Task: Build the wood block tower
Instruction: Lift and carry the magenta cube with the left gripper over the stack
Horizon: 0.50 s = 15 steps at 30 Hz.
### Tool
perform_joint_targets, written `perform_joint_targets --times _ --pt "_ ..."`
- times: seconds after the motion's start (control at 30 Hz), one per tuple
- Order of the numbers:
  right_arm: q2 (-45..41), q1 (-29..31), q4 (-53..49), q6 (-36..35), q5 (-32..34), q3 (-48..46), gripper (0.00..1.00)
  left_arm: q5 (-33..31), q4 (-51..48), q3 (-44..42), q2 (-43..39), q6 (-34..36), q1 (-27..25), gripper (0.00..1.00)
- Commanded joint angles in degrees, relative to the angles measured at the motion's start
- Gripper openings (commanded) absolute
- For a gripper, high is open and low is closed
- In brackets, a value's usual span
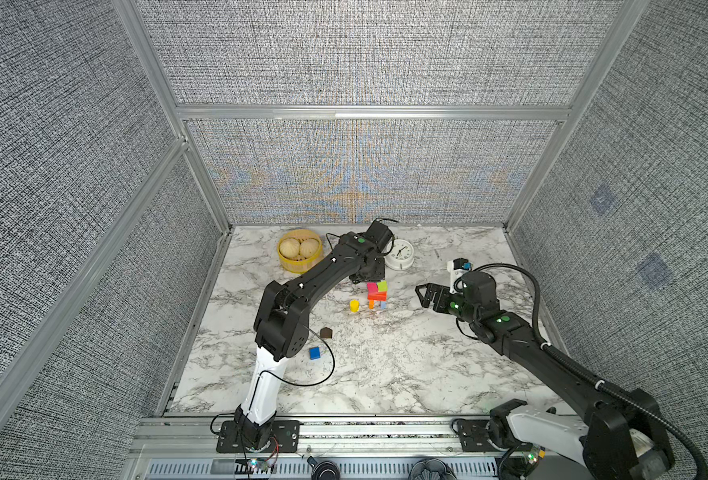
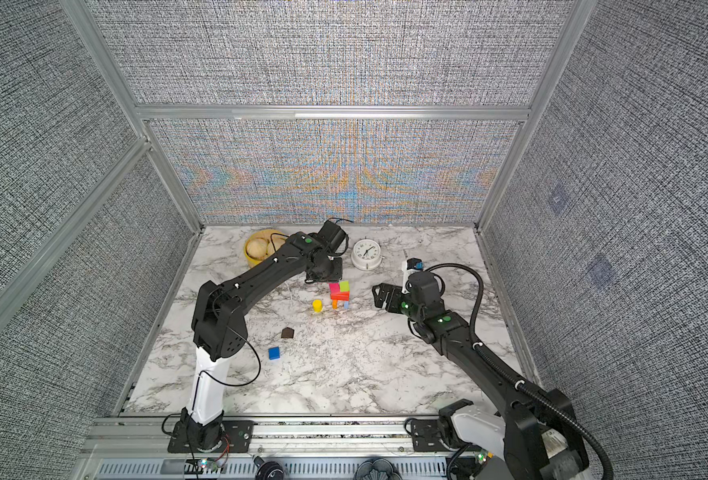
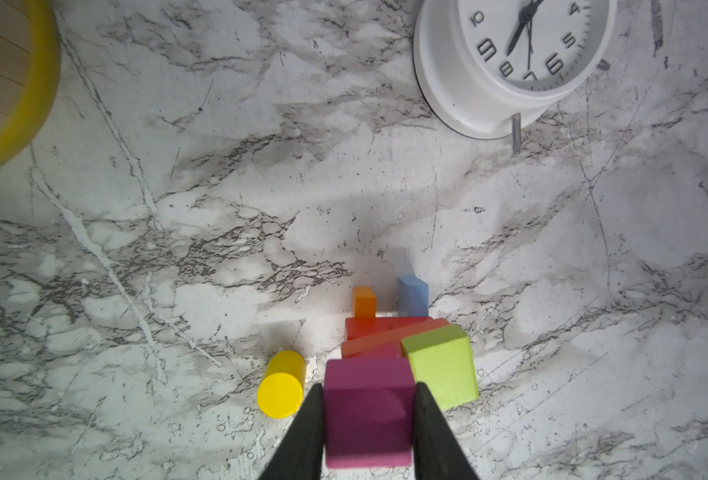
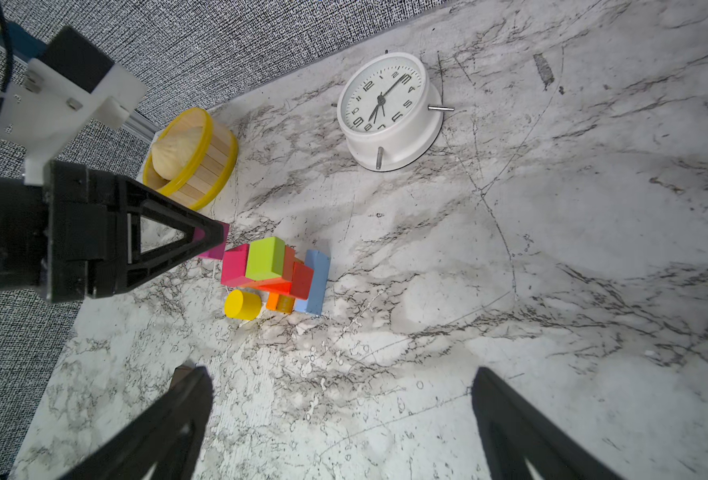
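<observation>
Closest to lens in left wrist view: left gripper [image 3: 368, 388], jaws narrowed onto two opposite faces of magenta cube [image 3: 366, 415], cube gripped and held clear of table.

Directly beyond cube: tower [image 3: 389, 332], standing in rear half of marble table [image 1: 385, 374], near its centre line.

Tower make-up, bottom upward:
- orange leg [image 3: 363, 301] and light-blue leg [image 3: 413, 297], upright, side by side
- red brick [image 3: 385, 326] laid across both legs
- orange brick [image 4: 277, 286] on top, skewed against red one
- green cube [image 3: 441, 365] and pink cube [image 4: 233, 266], side by side at top

In right wrist view, magenta cube just beside pink cube; contact not determinable.

Just beside tower, upright on table, not part of stack: yellow cylinder [image 3: 281, 386].

Loose on table, well apart from tower, toward front left: brown house-shaped piece [image 1: 326, 332] and blue cube [image 1: 314, 353].

To right of tower, raised above table: right gripper [image 4: 339, 372], jaws spread wide, nothing between them.

Along back edge, behind tower: yellow steamer basket [image 1: 300, 250] with buns [image 1: 290, 247], and white alarm clock [image 1: 400, 252].
</observation>
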Motion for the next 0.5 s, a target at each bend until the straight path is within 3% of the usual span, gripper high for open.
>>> perform_joint_targets --times 0.0,0.47 --pt "-0.1 0.0 1.6 0.1 0.4 -0.2 0.99 -0.1 -0.4 -0.4 -0.1 -0.5 -0.3 0.33" --pt "-0.1 0.0 1.9 0.5 -0.5 -0.4 0.99 -0.9 0.9 -2.8 -1.1 -2.3 -1.2 0.33"
